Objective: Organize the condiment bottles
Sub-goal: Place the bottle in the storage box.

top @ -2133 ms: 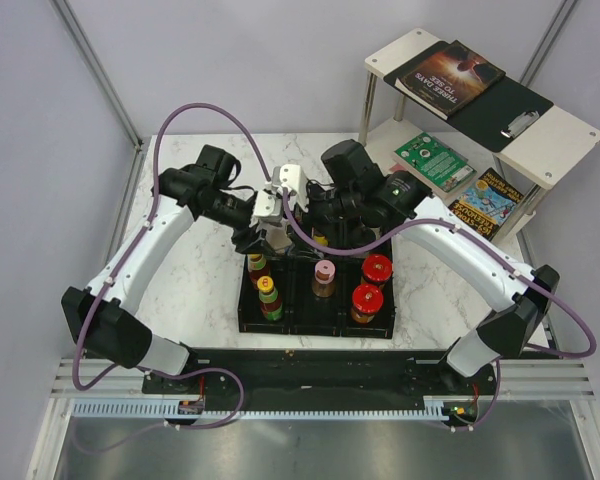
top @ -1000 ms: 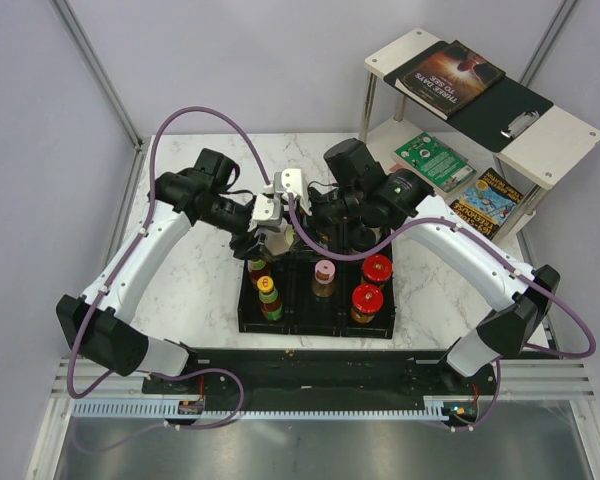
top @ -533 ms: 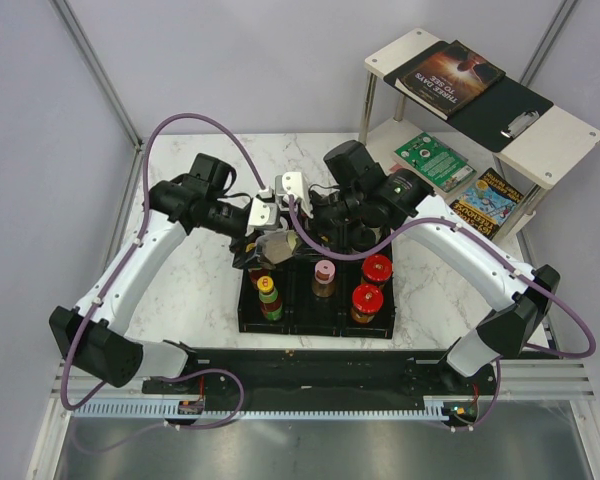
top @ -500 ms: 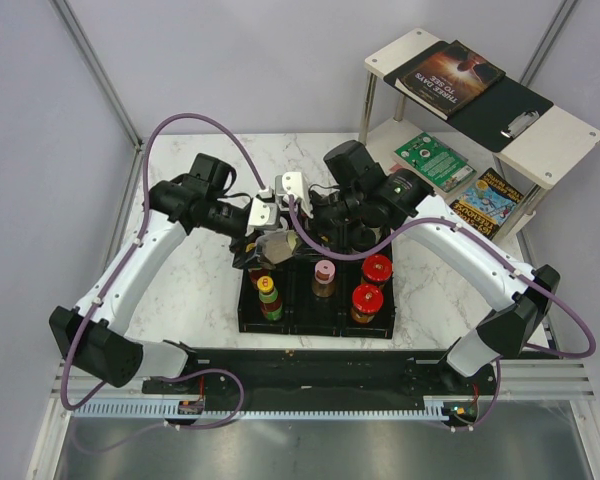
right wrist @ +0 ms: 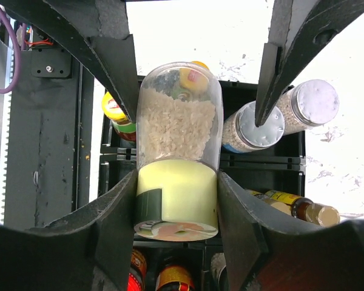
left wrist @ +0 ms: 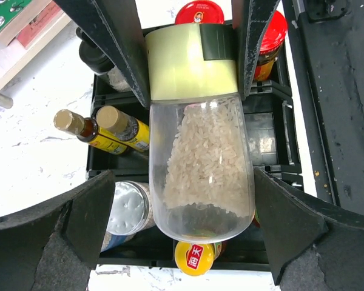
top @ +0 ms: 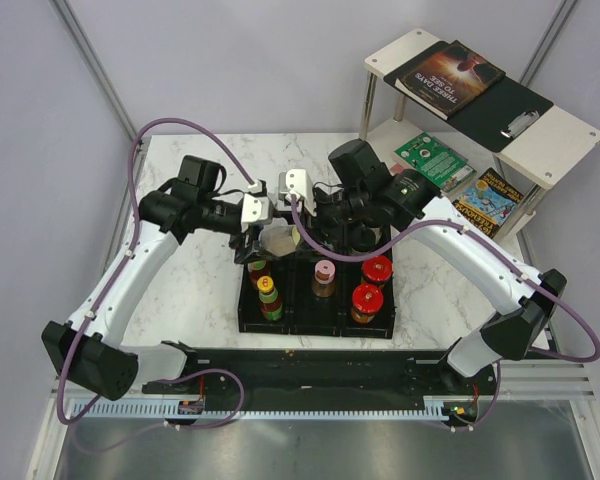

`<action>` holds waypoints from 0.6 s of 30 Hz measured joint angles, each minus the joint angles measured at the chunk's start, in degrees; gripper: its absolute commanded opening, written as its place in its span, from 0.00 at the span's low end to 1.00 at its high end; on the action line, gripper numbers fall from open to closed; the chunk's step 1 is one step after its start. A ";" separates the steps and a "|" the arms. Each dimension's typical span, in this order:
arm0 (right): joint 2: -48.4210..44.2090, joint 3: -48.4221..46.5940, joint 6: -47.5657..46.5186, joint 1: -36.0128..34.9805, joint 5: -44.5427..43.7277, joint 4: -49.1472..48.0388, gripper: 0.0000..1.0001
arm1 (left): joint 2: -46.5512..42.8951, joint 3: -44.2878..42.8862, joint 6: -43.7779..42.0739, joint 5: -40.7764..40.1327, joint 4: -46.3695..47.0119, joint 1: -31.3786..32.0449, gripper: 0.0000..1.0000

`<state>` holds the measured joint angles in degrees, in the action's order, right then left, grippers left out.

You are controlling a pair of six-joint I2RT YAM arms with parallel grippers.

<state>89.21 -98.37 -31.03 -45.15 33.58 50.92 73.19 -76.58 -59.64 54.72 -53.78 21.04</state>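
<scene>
A clear rice-filled jar (top: 277,238) with a pale yellow cap (right wrist: 176,200) hangs on its side over the back left of the black tray (top: 315,322). My right gripper (right wrist: 177,212) is shut on the cap. My left gripper (left wrist: 185,230) stands open around the jar's base (left wrist: 200,182), its fingers (left wrist: 79,224) clear of the glass. In the tray stand other condiment bottles: a pink-lidded shaker (top: 324,270), two red-capped jars (top: 377,268), yellow-capped bottles (top: 268,290), silver-lidded jars (right wrist: 261,127) and slim sauce bottles (left wrist: 112,118).
A white two-level shelf (top: 555,135) stands at the back right with books (top: 450,75) on top and more books (top: 485,200) below. Both arms crowd the space above the tray's back row.
My left gripper has opened and let go of the rice jar, and the left arm has drawn back to the left. The right gripper still holds the jar by its cap.
</scene>
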 measured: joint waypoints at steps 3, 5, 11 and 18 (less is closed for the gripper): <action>-0.02 0.00 0.63 0.00 -0.22 0.15 0.00 | -0.24 1.14 0.24 1.05 0.98 -0.09 0.99; -0.02 0.00 1.46 0.00 -0.52 0.11 0.00 | -0.37 2.03 0.24 1.46 1.53 -0.17 0.99; 0.46 -0.22 3.52 0.00 -1.64 -0.57 0.00 | -1.38 4.31 0.24 3.43 1.66 -0.07 0.99; 2.38 -1.07 4.90 -0.31 -3.04 -1.07 0.00 | -1.92 4.68 0.24 3.80 1.68 0.31 0.99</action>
<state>91.59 -99.44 -26.13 -45.45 30.55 49.84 71.26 -71.90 -59.40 58.52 -52.10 21.34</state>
